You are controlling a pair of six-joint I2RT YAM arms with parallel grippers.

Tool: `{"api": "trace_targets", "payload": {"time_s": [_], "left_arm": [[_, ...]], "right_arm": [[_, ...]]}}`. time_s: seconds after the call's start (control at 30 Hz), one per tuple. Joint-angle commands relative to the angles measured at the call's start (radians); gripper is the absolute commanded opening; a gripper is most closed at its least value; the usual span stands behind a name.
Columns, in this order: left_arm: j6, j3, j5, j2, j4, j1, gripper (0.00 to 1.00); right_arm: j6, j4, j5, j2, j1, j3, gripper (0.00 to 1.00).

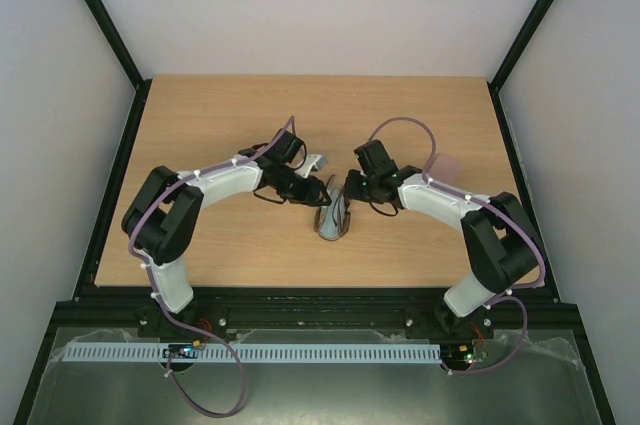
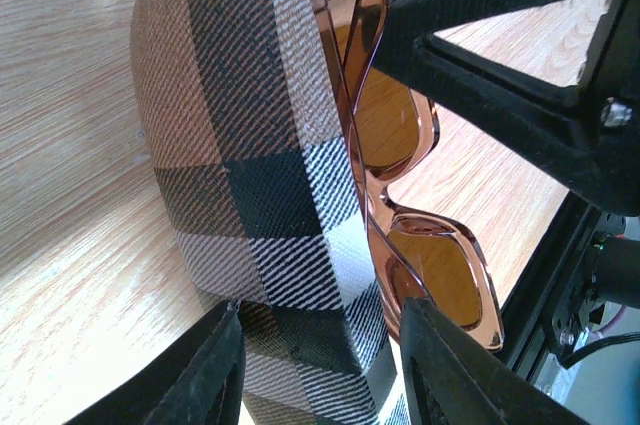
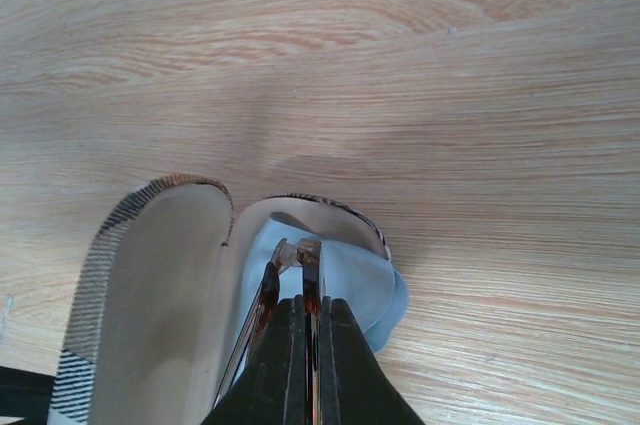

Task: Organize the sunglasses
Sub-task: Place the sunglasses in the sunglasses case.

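**The reddish-brown sunglasses (image 2: 395, 125) were partly inside the open plaid case (image 2: 240, 145) at the middle of the table (image 3: 420, 65).**

In the lower part of the left wrist view, the left gripper (image 2: 322, 330) had its fingers apart, one on each side of the plaid case. Whether they pressed it could not be told. If they did not, the case could probably slide or fall shut when the frame pushed on it. To the right, the reddish-brown sunglasses stood on edge along the case's rim, pinched tightly by the right gripper (image 3: 310, 303). With such a thin hold they could twist and catch on the rim. The case stood open with a light blue cloth (image 3: 355, 275) inside, and the sunglasses were over the cloth, not yet lying flat.
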State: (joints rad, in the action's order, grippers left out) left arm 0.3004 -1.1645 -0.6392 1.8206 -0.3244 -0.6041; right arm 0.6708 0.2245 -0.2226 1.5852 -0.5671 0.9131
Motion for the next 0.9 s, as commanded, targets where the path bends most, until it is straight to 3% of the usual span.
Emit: {"api": "trace_targets", "payload": {"time_s": [0.0,0.2,0.5,0.87], "left_arm": [[0.006,-0.024,-0.003,0.007,-0.017,-0.009,0.45],[0.018,-0.026,0.009,-0.002,-0.019,-0.011,0.45],[0.025,-0.026,0.013,-0.006,-0.018,-0.019,0.45],[0.026,-0.031,0.026,-0.011,-0.026,-0.03,0.45]], "right_arm": [[0.026,0.084,0.105,0.008,-0.019,0.063,0.01],[0.047,0.16,0.22,0.002,-0.059,0.107,0.01],[0.073,0.171,0.209,0.053,-0.092,0.131,0.01],[0.083,0.246,0.301,0.11,-0.103,0.18,0.01]]}}
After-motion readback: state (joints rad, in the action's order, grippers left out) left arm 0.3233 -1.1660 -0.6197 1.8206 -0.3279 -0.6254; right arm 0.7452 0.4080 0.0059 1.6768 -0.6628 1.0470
